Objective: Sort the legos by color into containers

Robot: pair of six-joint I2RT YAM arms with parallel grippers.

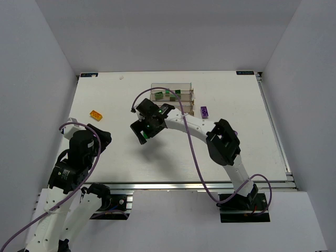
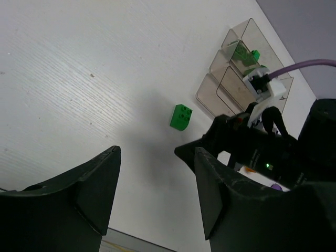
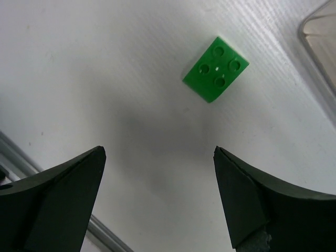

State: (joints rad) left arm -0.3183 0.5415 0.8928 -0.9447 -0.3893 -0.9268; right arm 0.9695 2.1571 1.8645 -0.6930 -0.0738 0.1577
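- My left pincer (image 2: 155, 157) hovers over the near left part of the table (image 1: 115, 157). Its jaws are spread wide and hold nothing.
- An orange-yellow lego (image 1: 96, 114) lies alone on the table, beyond my left arm and well left of the containers.
- My right pincer (image 3: 157, 157) hangs over the middle of the table. Its jaws are also wide apart and hold nothing.
- A loose green lego (image 3: 216, 69) lies flat on the table, studs up, just beyond my right fingertips and near a corner of the containers, not touching them.
- The clear containers (image 1: 172, 92) stand together as one block at the far middle. Green legos (image 1: 168, 95) lie inside; I cannot tell which bin.
- A purple lego (image 1: 203, 111) lies on the table just right of the block.
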